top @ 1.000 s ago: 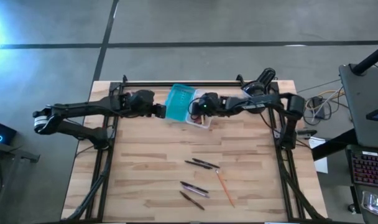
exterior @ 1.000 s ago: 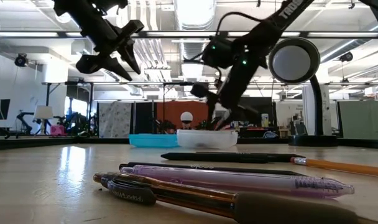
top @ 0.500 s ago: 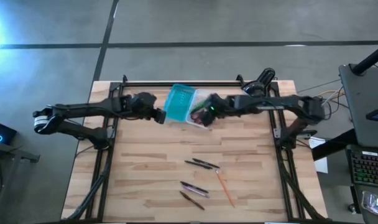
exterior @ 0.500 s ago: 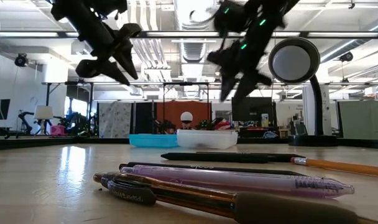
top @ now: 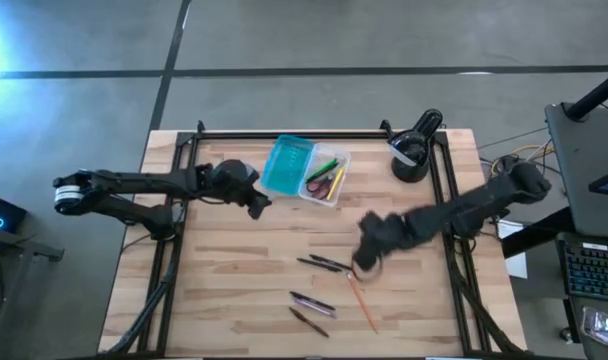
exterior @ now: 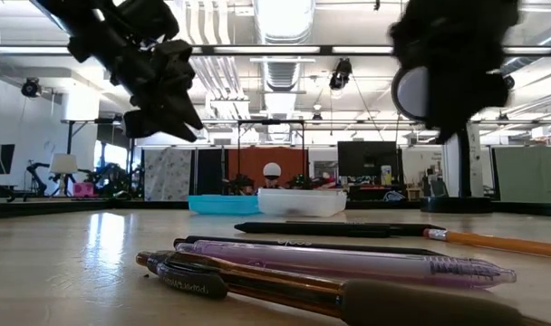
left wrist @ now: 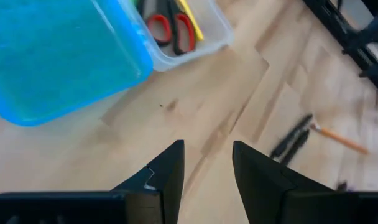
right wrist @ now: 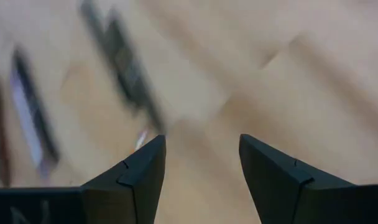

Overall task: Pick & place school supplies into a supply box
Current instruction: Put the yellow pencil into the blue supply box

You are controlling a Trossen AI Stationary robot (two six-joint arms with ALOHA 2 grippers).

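Right tool (top: 366,258) open and empty above the loose pens (top: 324,263).
Pencil case (top: 304,170) holds scissors (left wrist: 171,30); left tool (top: 261,203), open and empty, hovers beside it over the surface (top: 234,270).

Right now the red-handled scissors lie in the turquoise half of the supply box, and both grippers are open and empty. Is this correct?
Not quite. The red-handled scissors lie in the clear half of the supply box, not the turquoise one; the left wrist view shows it. The rest stands: the left gripper and the right gripper are open and empty.
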